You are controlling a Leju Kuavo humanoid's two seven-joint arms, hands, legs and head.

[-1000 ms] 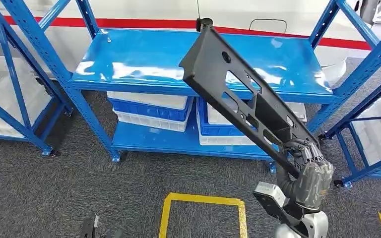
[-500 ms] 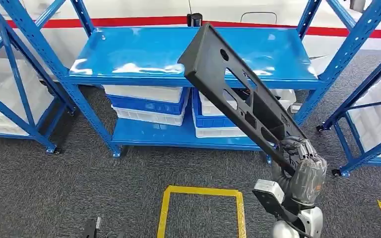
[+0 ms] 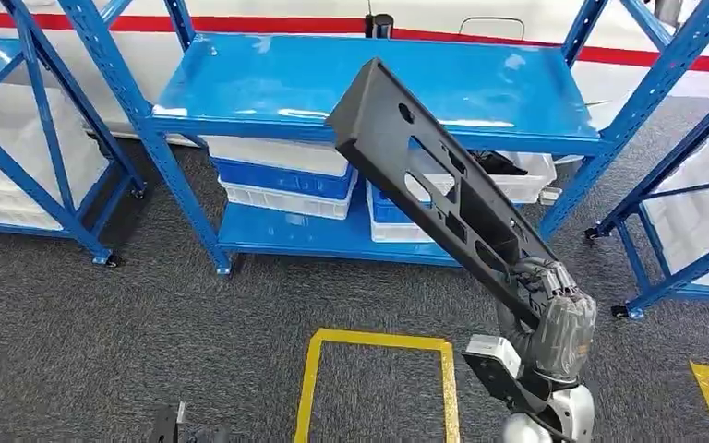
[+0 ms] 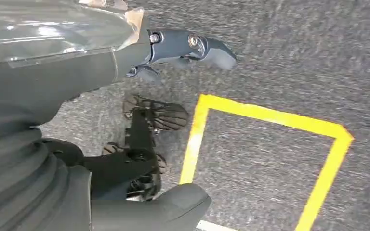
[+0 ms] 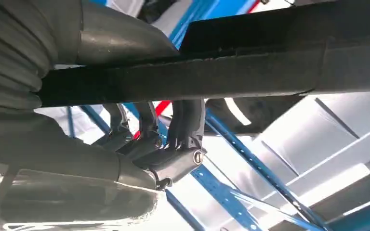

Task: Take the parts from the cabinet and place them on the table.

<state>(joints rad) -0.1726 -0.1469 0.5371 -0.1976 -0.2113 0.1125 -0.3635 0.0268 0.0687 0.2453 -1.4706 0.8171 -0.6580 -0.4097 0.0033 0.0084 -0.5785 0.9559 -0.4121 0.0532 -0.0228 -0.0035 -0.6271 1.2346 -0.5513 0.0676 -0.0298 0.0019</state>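
We see our right hand low on the near side of the blue rack, its fingers wrapped tightly around the lower end of a long black part. The part is a flat panel with several cut-outs; it slants up from the hand toward the rack, and its upper end hangs in front of the rack's bare top shelf without touching it. In the right wrist view the same part crosses as a dark bar with the fingers hooked over its edge.

Under the top shelf, on the rack's lower shelf, we see stacked blue and white bins, and one white bin behind the part holds something dark that we cannot make out.

Our left hand hangs over the grey carpet, well on the near side of the rack, beside a yellow taped square. Its fingers are apart and it holds nothing.
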